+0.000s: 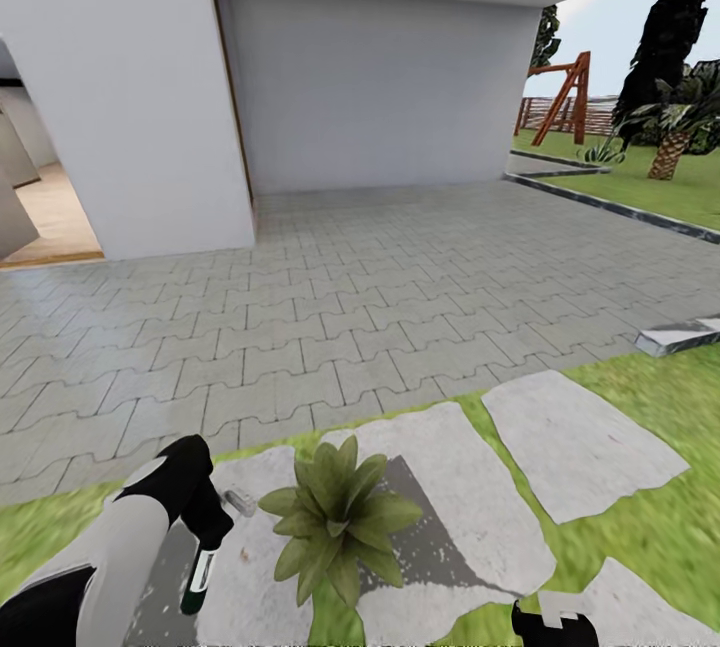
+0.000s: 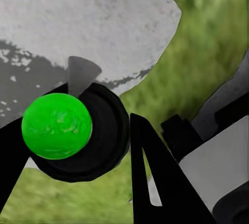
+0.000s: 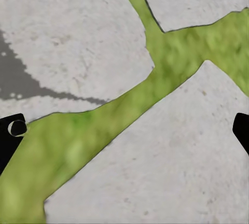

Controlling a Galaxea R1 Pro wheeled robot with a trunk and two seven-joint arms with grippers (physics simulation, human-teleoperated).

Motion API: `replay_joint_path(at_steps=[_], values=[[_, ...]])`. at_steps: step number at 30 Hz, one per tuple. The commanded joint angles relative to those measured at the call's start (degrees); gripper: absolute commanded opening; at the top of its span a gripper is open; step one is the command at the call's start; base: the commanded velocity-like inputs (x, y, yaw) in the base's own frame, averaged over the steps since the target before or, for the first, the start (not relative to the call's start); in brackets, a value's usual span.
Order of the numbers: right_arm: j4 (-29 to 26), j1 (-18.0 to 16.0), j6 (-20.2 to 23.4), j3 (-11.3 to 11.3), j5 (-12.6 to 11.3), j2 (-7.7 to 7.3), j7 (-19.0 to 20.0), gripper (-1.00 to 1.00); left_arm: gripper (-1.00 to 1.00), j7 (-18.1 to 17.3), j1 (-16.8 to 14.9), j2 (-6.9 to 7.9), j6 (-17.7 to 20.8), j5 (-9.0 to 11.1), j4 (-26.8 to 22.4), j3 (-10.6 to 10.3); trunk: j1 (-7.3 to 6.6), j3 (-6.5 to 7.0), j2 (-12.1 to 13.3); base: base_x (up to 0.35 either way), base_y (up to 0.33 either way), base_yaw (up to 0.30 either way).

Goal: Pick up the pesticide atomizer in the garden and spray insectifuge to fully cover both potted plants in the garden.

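While no label or writing can be read on it, the atomizer [image 1: 201, 567] shows as a dark bottle with a green lower end, hanging tilted from the left claw [image 1: 212, 527] at the bottom left of the head view, over a pale stepping stone [image 1: 455, 487] just beside 1 potted plant [image 1: 335, 517]. From the left wrist camera the atomizer [image 2: 67, 130] is a round black body with a bright green ball on it, and the 2 black fingers [image 2: 148, 167] stand on either side of it, clenched around it. A small grey nozzle piece [image 2: 80, 73] sticks out past the bottle.

That plant is a low rosette of pointed green leaves, sitting on the stone with a dark shadow under it; its pot is hidden.

At the bottom edge of the head view sits the right claw [image 1: 553, 624]; in its own camera the 2 fingertips [image 3: 13, 136] stand far apart, released, over stones and a strip of grass [image 3: 98, 125].

Beyond lie grey paving [image 1: 350, 297], a white wall [image 1: 380, 87], a wooden swing frame [image 1: 565, 97] and a palm [image 1: 675, 132].
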Motion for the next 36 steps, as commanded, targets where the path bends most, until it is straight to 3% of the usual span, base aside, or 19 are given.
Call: replay_joint_path(at_steps=[1, 11, 19, 36], values=[[0.1, -0.1, -0.2, -0.5, 0.6, -0.02, -0.3, 1.0, -1.0, -0.2, 0.0, -0.06, 0.3, -0.5, 0.0, 0.4, -0.01, -0.14, 0.0, 0.0, 0.0, 0.0], [-0.1, -0.1, -0.2, -0.5, 0.8, -0.53, -0.2, 1.0, -1.0, -0.1, 1.5, -0.24, -0.2, -0.4, -0.4, 0.4, -0.01, -0.4, 0.0, 0.001, 0.0, 0.0], [0.0, -0.1, -0.2, -0.5, 0.6, -0.37, -0.2, 1.0, -1.0, 0.4, 1.7, -0.02, -3.8, -0.5, -0.4, 0.6, -0.01, -0.41, 0.0, 0.058, 0.013, 0.0], [0.1, -0.1, -0.2, -0.5, 0.7, -0.37, -0.1, 1.0, -1.0, 0.4, 2.4, 0.37, -4.3, -0.5, -0.8, 0.5, 3.72, -4.89, -6.8, 0.0, 0.0, 0.0]])
